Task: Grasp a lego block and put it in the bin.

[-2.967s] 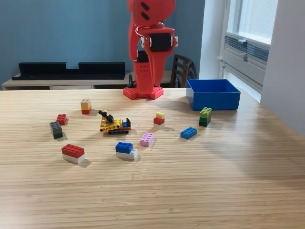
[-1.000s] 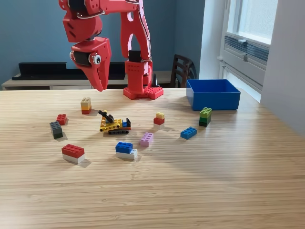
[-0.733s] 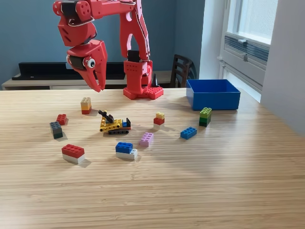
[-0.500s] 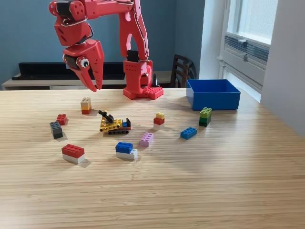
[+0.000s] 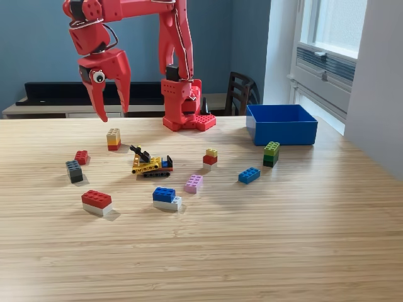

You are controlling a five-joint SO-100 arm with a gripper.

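My red gripper (image 5: 113, 112) hangs open in the air at the exterior view's left, its two fingers spread apart with nothing between them. It is just above and slightly behind a small tan-on-red lego block (image 5: 113, 139). More lego blocks lie scattered on the table: a red one (image 5: 80, 156), a grey one (image 5: 74, 171), a red-and-white one (image 5: 96, 202), a blue-and-white one (image 5: 165, 197), a pink one (image 5: 194, 183), a yellow-on-red one (image 5: 210, 156), a blue one (image 5: 249, 175) and a green stack (image 5: 271, 153). The blue bin (image 5: 281, 124) stands at the back right.
A small yellow and black lego vehicle (image 5: 150, 163) sits mid-table. The arm's red base (image 5: 187, 107) is mounted at the table's far edge. A dark chair (image 5: 240, 93) stands behind the table, and a window wall borders the right side.
The arm swung from its folded pose over the base out to the exterior view's left. Over the last second the gripper opened wider and shifted further left, above the tan-on-red block.
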